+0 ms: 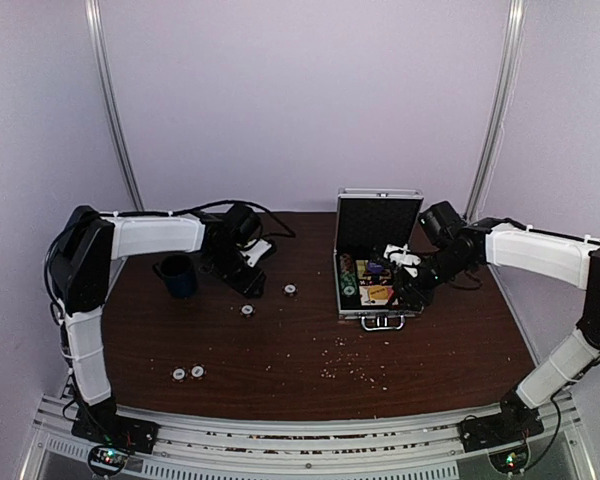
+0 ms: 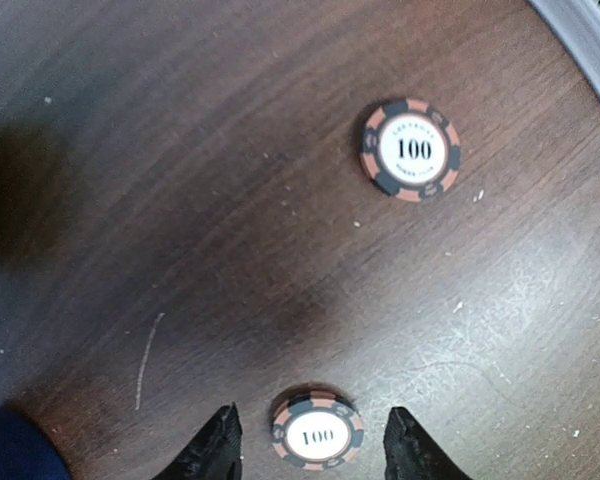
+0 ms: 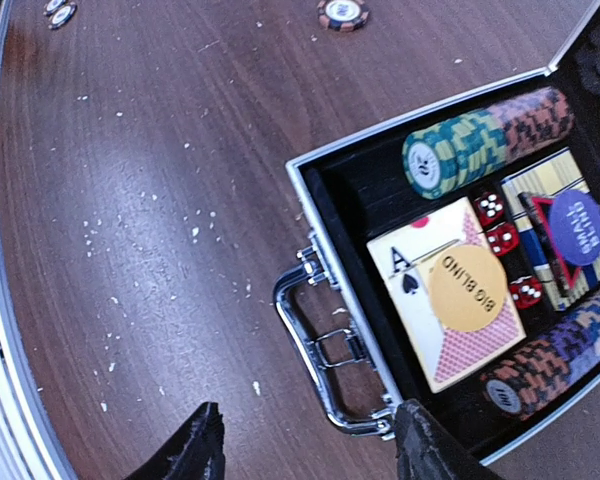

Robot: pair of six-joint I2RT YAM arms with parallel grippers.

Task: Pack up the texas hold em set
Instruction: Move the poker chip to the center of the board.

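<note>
While chip-gathering is underway, the left claw [image 2: 313, 420] is hanging open astride a 100 chip [image 2: 318, 438], needing only to lower, close and lift; the right claw [image 3: 308, 418] is gaping just short of the briefcase handle [image 3: 296, 335].

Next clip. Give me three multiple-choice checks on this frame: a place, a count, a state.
1. The BIG BLIND button lies: A on the table; B on a card deck in the case; C in the left gripper.
2. Loose chips on the table, top view: A two; B four; C six.
3. The left gripper is: A shut on a chip; B shut, empty; C open.
1B: it rests on the ace-faced deck inside the case. 2B: two near the left gripper, two toward the front edge. 3C: its fingers stand apart, a chip between them.
</note>
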